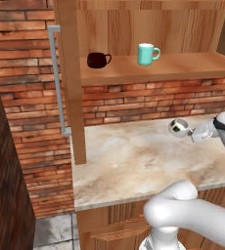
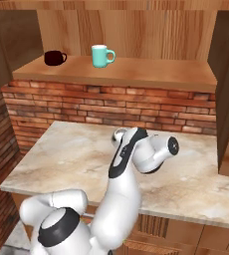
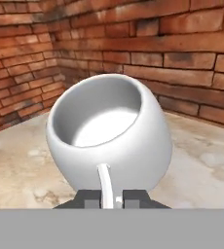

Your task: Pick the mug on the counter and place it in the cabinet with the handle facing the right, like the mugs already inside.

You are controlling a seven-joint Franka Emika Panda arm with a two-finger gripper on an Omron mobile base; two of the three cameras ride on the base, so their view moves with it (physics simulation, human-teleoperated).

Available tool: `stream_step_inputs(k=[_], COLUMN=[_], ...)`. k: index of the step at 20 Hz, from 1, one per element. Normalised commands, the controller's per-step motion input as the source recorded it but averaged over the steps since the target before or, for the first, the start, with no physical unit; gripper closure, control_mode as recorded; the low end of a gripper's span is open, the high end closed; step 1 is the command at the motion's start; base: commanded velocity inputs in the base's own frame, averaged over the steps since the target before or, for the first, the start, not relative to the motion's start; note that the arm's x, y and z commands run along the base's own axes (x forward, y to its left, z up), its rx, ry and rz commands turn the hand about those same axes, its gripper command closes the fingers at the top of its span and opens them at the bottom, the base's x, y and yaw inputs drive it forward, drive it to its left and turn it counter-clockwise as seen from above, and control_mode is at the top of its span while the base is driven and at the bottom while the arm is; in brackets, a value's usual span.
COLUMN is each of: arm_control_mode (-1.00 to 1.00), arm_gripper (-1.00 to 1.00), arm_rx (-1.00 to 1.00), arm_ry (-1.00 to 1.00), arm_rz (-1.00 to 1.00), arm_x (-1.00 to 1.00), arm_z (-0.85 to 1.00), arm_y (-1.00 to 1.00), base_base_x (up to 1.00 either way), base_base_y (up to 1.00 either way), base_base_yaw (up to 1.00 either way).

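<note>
Nearest to me, the claw (image 3: 109, 198) has its two dark tips drawn in close on either side of the thin white handle (image 3: 104, 182), which rises between them at the 6 o'clock edge of the hand view; it looks pinched on that loop, with hardly any gap left. The mug (image 3: 111, 131) sits tilted just beyond the tips, its open mouth turned up toward 12 o'clock, so I see straight into a smooth, glossy hollow.

I judge it light and rigid, ceramic by its look, and likely to chip if knocked against brick or wood. The glazed round belly would be slippery, so the handle is the sensible hold, though a thin loop lets the body swing or twist in the grip.

In the left base view the mug (image 1: 179, 127) hangs at the claw's end, low over the surface (image 1: 129, 161), a beige marbled slab. I cannot tell whether it touches the stone. Behind runs a rough red brick wall (image 1: 148, 100).

Farthest, the cabinet (image 1: 183, 66) shows warm wood grain, and on its plank shelf stand the mugs: a tall teal one (image 1: 146, 53) and, at its 9 o'clock, a squat maroon one (image 1: 98, 60).
</note>
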Motion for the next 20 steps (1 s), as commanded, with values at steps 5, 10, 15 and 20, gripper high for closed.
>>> stream_step_inputs(k=[5,10,15,20], arm_control_mode=[-1.00,-1.00,-1.00,-1.00], arm_gripper=[1.00,1.00,1.00,1.00], arm_rx=[-0.20,-0.17,-0.11,-0.08], arm_ry=[0.00,0.00,0.00,0.00], arm_rz=[0.00,0.00,0.00,0.00], arm_x=[-0.01,-0.18,-0.40,-0.44], arm_z=[0.35,0.19,0.12,0.22], arm_y=[0.45,0.36,0.25,0.13], base_base_x=[0.00,0.00,0.00,0.00], base_base_y=[0.00,0.00,0.00,0.00], base_base_yaw=[0.00,0.00,0.00,0.00])
